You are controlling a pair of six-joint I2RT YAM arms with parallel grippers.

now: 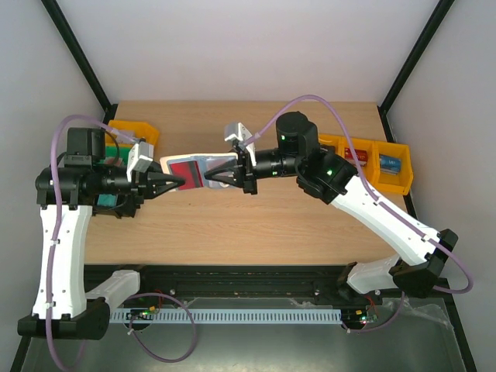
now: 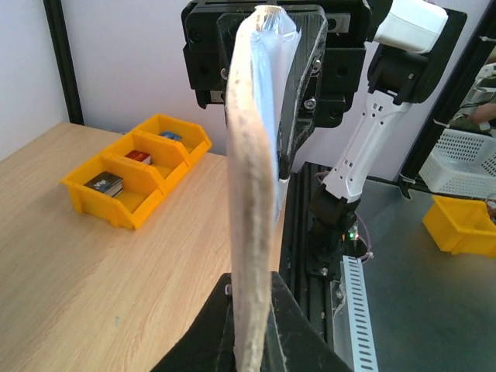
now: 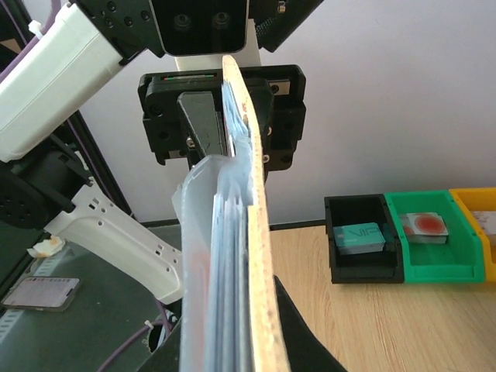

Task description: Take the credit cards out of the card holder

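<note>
Left third of the top view: a yellow, a green and a black bin sit at the upper left of the tabletop (image 1: 232,225). Just right of them you have the left gripper (image 1: 183,184), closed tight on the left edge of the card holder (image 1: 203,161). In the left wrist view the pale beige edge runs up from between the dark fingers (image 2: 298,345) at the bottom of the frame.

Centre: the card holder hangs opened out between your two grippers, above the tabletop. Its inner face is turned toward the bottom of the top view. A red credit card (image 1: 186,172) shows on that face, in the left half, close to the left gripper's tips. Whether the card is fully seated in its pocket or partly out, you cannot tell from here.

Right of centre: the right gripper (image 1: 209,178) is clamped narrow on the card holder's right edge. In the right wrist view the card holder is edge-on, with clear sleeves tinted faintly red on its left side.

Right third: a row of yellow bins (image 1: 391,167) stands at the tabletop's upper right. In the right wrist view a black bin (image 3: 364,240) and a green bin (image 3: 426,232) sit side by side at the right of the frame, each holding a small item.
</note>
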